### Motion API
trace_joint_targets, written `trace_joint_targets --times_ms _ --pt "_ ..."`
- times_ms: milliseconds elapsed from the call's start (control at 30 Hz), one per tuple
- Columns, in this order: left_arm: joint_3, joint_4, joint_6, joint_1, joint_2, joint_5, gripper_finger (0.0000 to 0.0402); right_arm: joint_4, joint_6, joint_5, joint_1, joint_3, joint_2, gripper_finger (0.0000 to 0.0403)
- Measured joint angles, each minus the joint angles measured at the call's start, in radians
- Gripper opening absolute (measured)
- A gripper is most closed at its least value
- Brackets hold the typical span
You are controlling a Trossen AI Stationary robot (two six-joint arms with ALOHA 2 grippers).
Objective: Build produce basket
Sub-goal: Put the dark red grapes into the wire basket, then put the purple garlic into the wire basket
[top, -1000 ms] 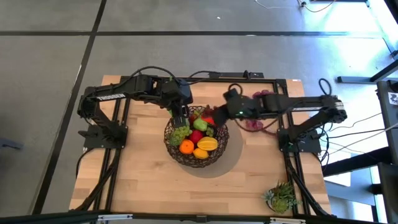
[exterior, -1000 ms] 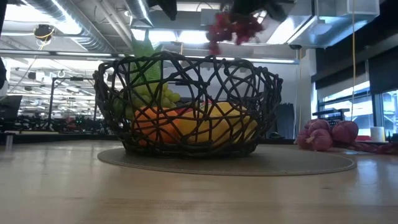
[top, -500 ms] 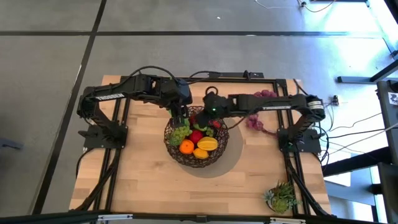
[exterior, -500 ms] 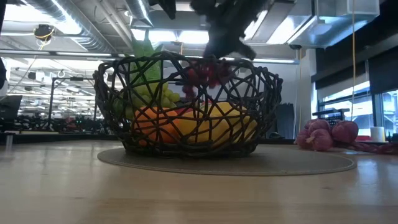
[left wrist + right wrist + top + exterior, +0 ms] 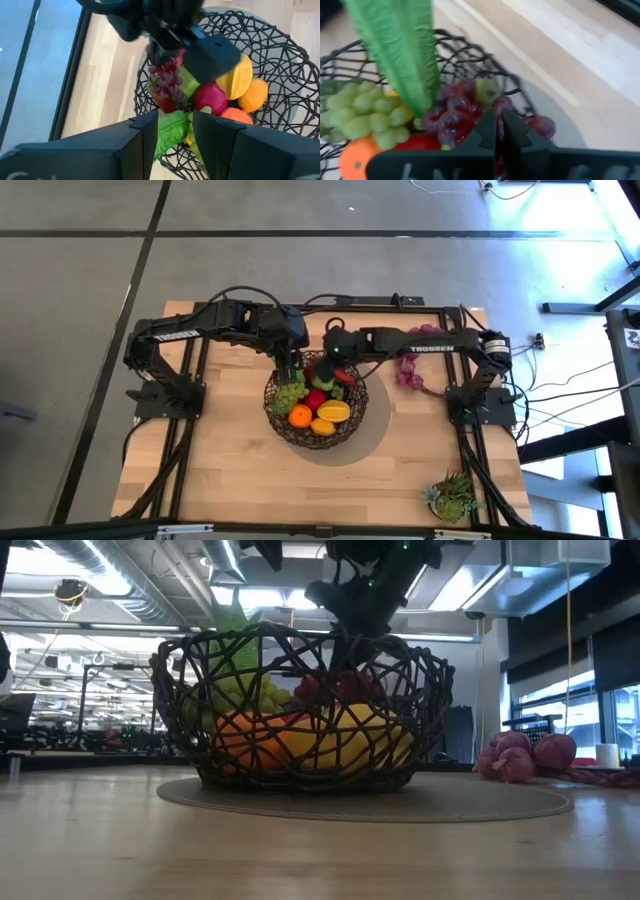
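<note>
Basket (image 5: 300, 710) sat on its mat (image 5: 480, 802) on the table (image 5: 300, 860). My right gripper (image 5: 352, 632) hung over the rim; purple grapes (image 5: 335, 688) sat inside beside green grapes (image 5: 250, 695), orange and yellow fruit below.

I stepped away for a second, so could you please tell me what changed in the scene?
The right tool, shut on the purple grapes, carried them from above the rim down into the basket. The left tool stayed above the leafy stalk; other fruit unmoved.
</note>
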Motion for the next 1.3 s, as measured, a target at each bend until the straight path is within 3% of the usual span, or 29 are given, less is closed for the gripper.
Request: trace_joint_targets --times_ms 333,700,1033,1300 --pt "0.000 -0.001 -0.001 0.000 0.000 0.000 0.0112 -0.008 -0.052 -0.026 -0.008 0.000 0.000 0.0004" --pt "0.000 -0.001 -0.001 0.000 0.000 0.000 0.0112 -0.007 0.000 -0.037 -0.024 0.000 0.000 0.0062" --pt "0.000 -0.001 -0.002 0.000 0.000 0.000 0.0112 -0.003 -0.004 -0.070 -0.041 0.000 0.000 0.0146" --pt "0.000 -0.002 -0.006 0.000 0.000 0.000 0.0112 -0.033 -0.056 -0.072 -0.047 0.009 -0.012 0.0157"
